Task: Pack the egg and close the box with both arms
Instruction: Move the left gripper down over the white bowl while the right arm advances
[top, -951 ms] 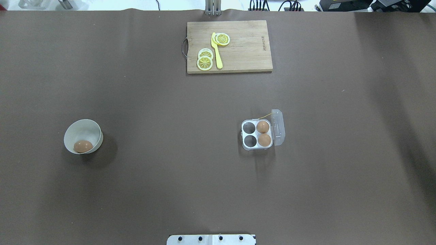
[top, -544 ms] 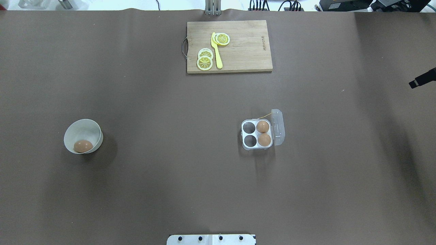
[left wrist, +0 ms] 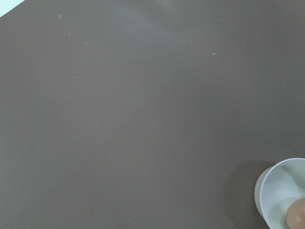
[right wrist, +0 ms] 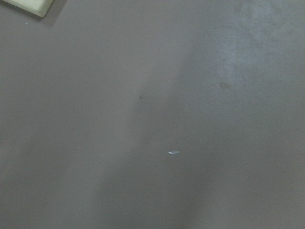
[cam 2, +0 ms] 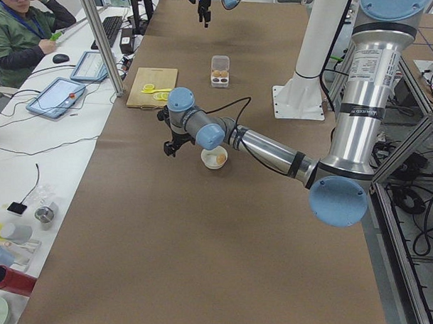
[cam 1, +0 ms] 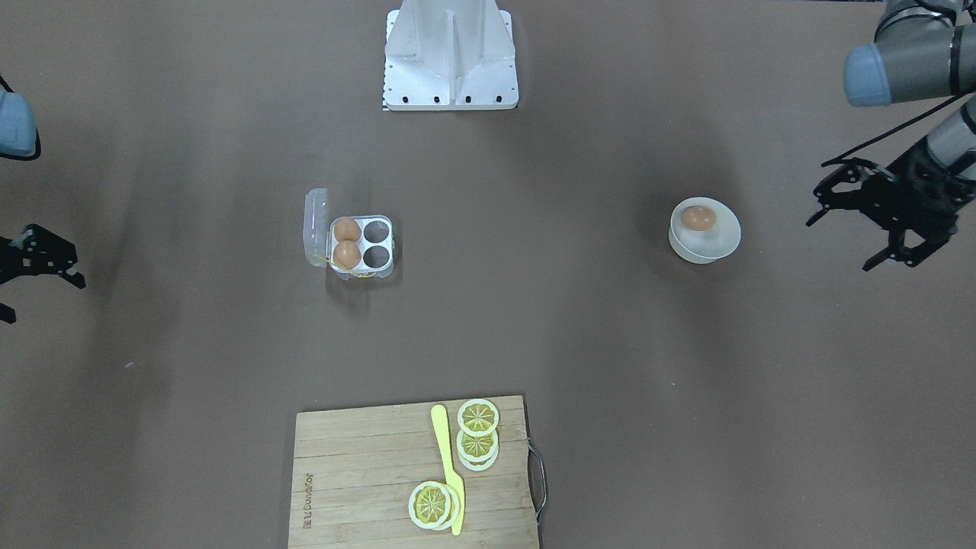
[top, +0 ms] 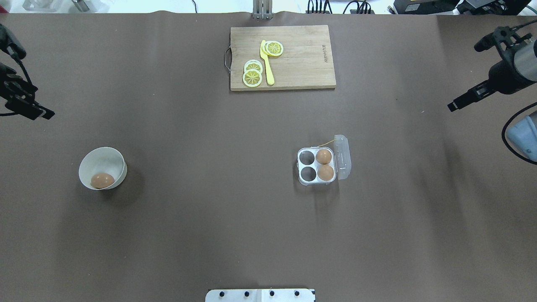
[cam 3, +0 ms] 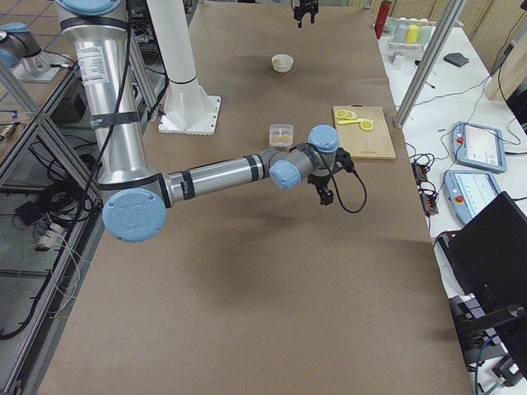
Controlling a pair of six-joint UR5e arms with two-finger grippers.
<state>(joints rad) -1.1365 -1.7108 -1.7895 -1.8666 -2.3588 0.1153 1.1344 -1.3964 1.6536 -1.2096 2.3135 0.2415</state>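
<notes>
Reaching for the egg [top: 102, 180] in the white bowl [top: 110, 157], left gripper [cam 1: 842, 236], jaws spread open, should drop straight past the rim and pinch gently; right gripper [top: 465, 75], also open, hangs well apart from the box [top: 316, 179], lid [top: 343, 157] open, two cells [top: 307, 157] free; cutting board [top: 302, 63] with lemon slices [top: 252, 77] far off, out of the path.

Seen from overhead, a dull brown covering spreads over the whole table [top: 209, 126], its far edge slightly wavy. Taken from the table's middle, a wooden cutting board [top: 302, 63] lies at 12 o'clock near the far edge (its metal handle points toward 9). A clear plastic box [top: 317, 181] sits at about 4 o'clock with its lid swung open on the 3 o'clock side, and a white bowl [top: 102, 161] rests at about 8 o'clock, well apart from both. The robot's white base plate [top: 260, 295] stands at 6 o'clock on the near edge.
</notes>
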